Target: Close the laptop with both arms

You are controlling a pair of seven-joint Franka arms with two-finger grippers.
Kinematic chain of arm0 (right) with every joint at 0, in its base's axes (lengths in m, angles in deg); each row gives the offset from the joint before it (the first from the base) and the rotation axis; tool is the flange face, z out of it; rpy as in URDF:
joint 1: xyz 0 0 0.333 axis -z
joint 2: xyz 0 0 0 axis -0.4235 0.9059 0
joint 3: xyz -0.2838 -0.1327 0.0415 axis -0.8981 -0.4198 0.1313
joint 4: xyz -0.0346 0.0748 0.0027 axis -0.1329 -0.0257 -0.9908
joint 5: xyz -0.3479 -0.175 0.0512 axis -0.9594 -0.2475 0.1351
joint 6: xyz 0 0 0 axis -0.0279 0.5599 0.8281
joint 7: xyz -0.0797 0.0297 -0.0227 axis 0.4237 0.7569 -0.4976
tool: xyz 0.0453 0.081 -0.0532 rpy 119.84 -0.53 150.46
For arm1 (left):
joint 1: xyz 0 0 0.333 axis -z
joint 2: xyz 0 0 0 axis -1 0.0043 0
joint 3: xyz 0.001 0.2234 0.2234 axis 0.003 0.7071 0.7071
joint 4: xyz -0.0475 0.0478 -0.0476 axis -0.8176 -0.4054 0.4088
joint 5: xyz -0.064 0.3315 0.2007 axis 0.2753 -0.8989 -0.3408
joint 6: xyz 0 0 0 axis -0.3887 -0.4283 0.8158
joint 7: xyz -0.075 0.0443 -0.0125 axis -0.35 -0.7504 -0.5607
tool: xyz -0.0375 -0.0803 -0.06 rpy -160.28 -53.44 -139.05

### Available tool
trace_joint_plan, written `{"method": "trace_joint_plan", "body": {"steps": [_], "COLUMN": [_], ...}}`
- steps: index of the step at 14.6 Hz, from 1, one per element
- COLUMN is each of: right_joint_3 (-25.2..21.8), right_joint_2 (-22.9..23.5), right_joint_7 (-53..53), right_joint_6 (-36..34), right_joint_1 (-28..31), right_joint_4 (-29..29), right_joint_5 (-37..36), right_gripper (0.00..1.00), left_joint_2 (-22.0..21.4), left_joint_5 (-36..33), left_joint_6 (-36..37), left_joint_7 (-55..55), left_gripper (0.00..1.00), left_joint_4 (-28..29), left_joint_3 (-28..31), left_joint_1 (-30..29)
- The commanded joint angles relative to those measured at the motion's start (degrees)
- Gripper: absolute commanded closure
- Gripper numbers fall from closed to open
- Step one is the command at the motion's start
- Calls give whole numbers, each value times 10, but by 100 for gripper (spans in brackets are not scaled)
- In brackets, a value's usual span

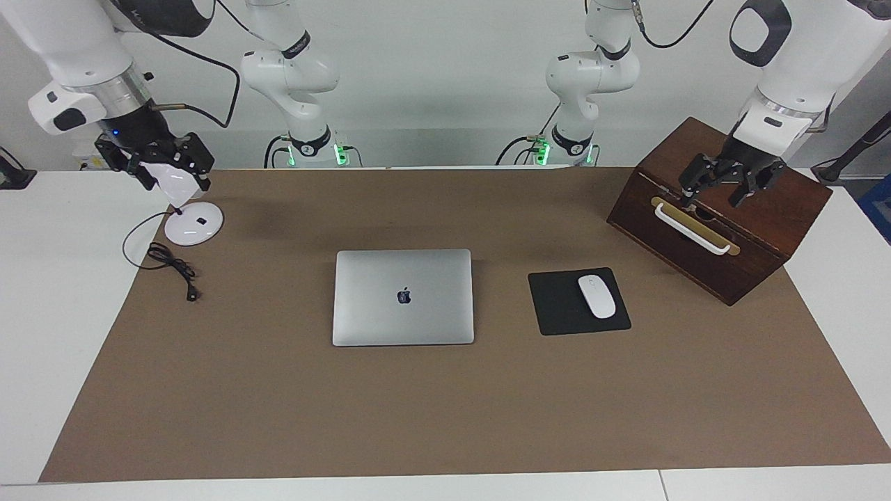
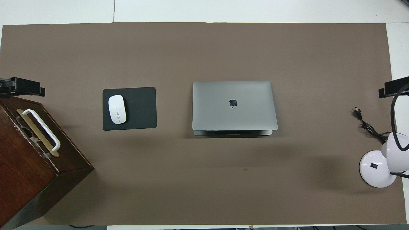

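Both hands [image 1: 718, 186] [image 1: 161, 167] hover well apart from the shut laptop [image 1: 403, 297].

We see a brown mat [image 1: 445, 417] covering the white counter [image 1: 62, 334]. On it a white mouse [image 1: 596, 296] rests on a black mouse pad [image 1: 557, 306]. Toward the left arm's end stands a dark wooden box [image 1: 766, 229] with a white handle [image 1: 690, 229]. Toward the right arm's end, a white desk lamp [image 1: 193, 223] stands beside its black cable [image 1: 174, 268].
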Motion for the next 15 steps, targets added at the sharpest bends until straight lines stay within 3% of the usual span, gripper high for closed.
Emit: {"method": "trace_joint_plan", "body": {"steps": [1, 15], "right_joint_3": [2, 4], "right_joint_2": [-15, -18], "right_joint_7": [-12, -18], "right_joint_6": [-10, -6], "right_joint_1": [2, 3], "right_joint_4": [13, 10], "right_joint_5": [-24, -38], "right_gripper": [0, 0], "left_joint_2": [6, 6], "left_joint_5": [-16, -35], "left_joint_6": [47, 44], "left_joint_7": [-7, -7], "left_gripper": [0, 0], "left_joint_4": [-16, -16], "left_joint_3": [1, 0], "left_joint_1": [0, -2]}}
